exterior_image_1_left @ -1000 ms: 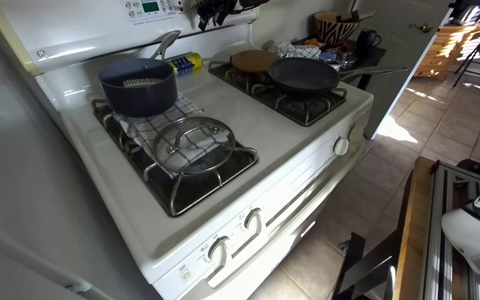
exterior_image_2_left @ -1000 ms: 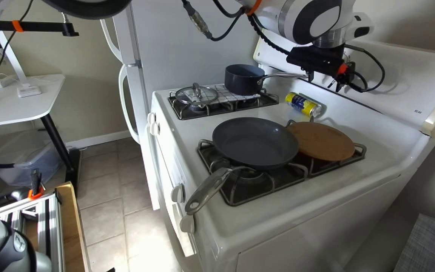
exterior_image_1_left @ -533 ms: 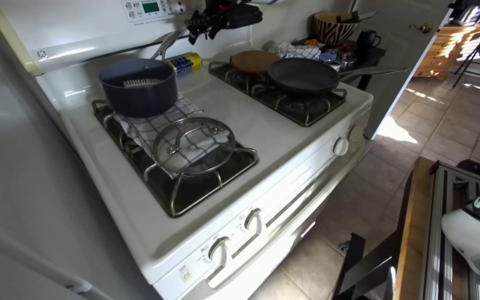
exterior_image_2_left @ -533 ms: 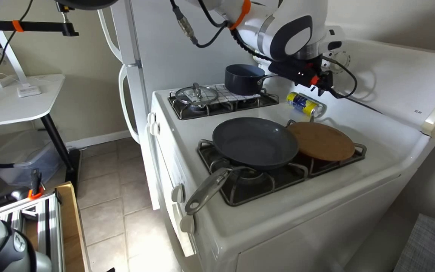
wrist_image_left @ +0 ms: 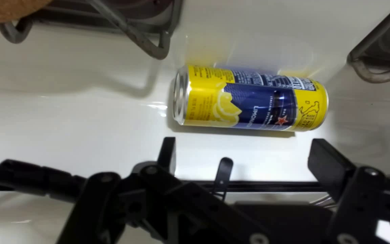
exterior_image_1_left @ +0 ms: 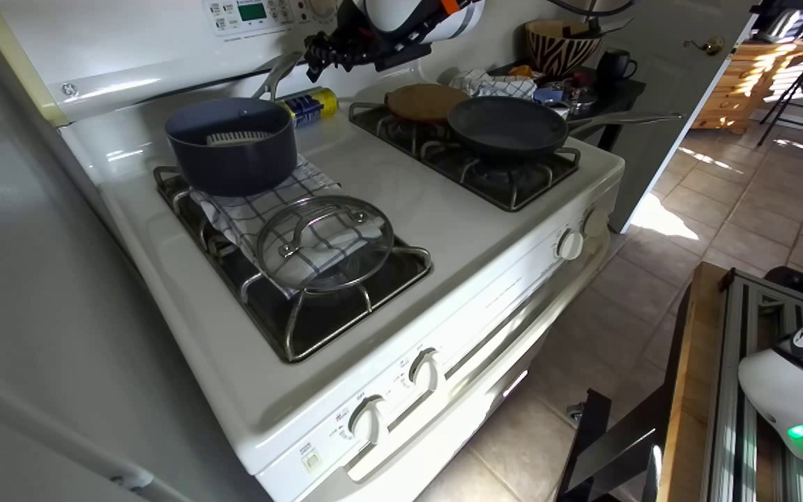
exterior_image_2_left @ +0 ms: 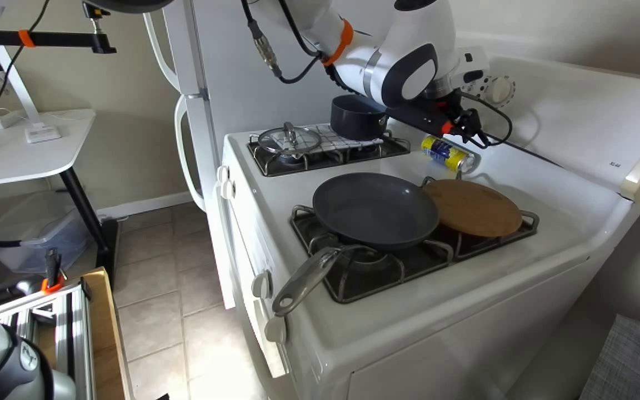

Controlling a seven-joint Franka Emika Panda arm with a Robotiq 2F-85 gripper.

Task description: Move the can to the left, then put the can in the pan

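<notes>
The yellow and blue can (wrist_image_left: pixel 245 98) lies on its side on the white stovetop. It also shows in both exterior views (exterior_image_1_left: pixel 312 106) (exterior_image_2_left: pixel 446 154), near the stove's back panel. The pan (exterior_image_2_left: pixel 375 208), a flat black skillet, sits on a front burner grate, and shows in an exterior view (exterior_image_1_left: pixel 508 125). My gripper (wrist_image_left: pixel 244 149) is open and empty. In the wrist view its fingertips stand wide apart, just below the can's picture, not around it. In both exterior views the gripper (exterior_image_1_left: pixel 330 66) (exterior_image_2_left: pixel 476 136) hangs above the can, near the back panel.
A round brown board (exterior_image_2_left: pixel 473 206) lies on the grate behind the pan. A deep dark-blue pot (exterior_image_1_left: pixel 231 153) stands beside the can, its silver handle pointing to the back panel (exterior_image_2_left: pixel 575 111). A glass lid (exterior_image_1_left: pixel 325 244) rests on a checked cloth in front of the pot.
My gripper has come down along the back panel, toward the can and the pot side. The can, pan and pot have not visibly moved. The light on the robot's base has turned green.
</notes>
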